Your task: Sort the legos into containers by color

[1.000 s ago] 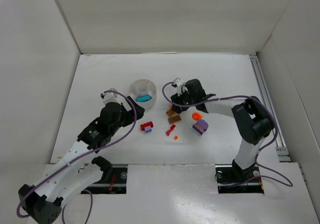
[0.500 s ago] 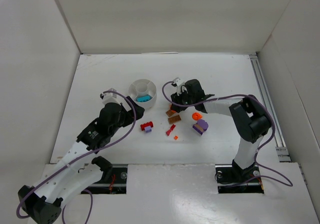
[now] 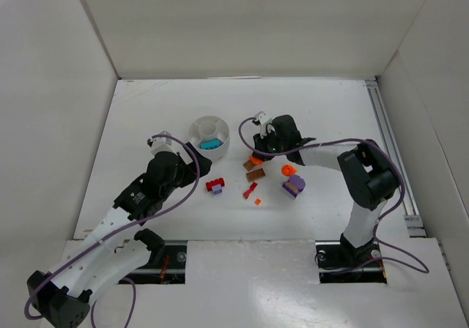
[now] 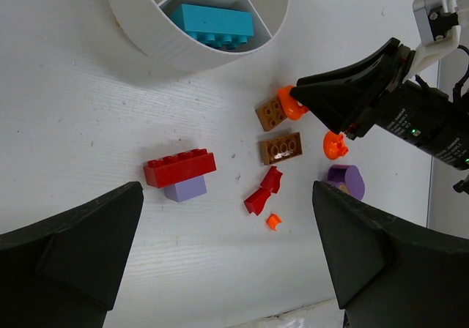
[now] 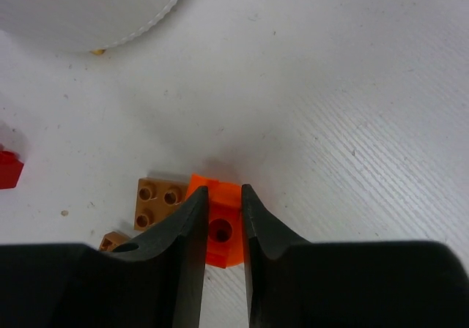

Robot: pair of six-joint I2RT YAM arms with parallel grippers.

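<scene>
My right gripper (image 5: pixel 220 200) is shut on a small orange lego (image 5: pixel 220 229) that rests on the table, touching a tan plate (image 5: pixel 160 203). From above, this gripper (image 3: pixel 256 154) sits just right of the white divided dish (image 3: pixel 196 132), which holds a teal brick (image 3: pixel 211 144) in one wedge. Loose on the table lie a red brick stacked on a purple one (image 3: pixel 215 185), a red piece (image 3: pixel 250 190), a tiny orange bit (image 3: pixel 258 201), another orange piece (image 3: pixel 289 170) and a purple piece (image 3: pixel 293 186). The left gripper (image 4: pixel 227 189) hovers open above the red brick (image 4: pixel 179 168), holding nothing.
A second tan plate (image 4: pixel 281 148) lies below the first. White walls enclose the table on three sides, and a rail (image 3: pixel 392 152) runs along the right edge. The dish wall (image 5: pixel 95 13) stands close ahead of the right gripper.
The right gripper's jaws have closed onto the orange lego beside the tan plate. The left arm and the loose legos have stayed put.
</scene>
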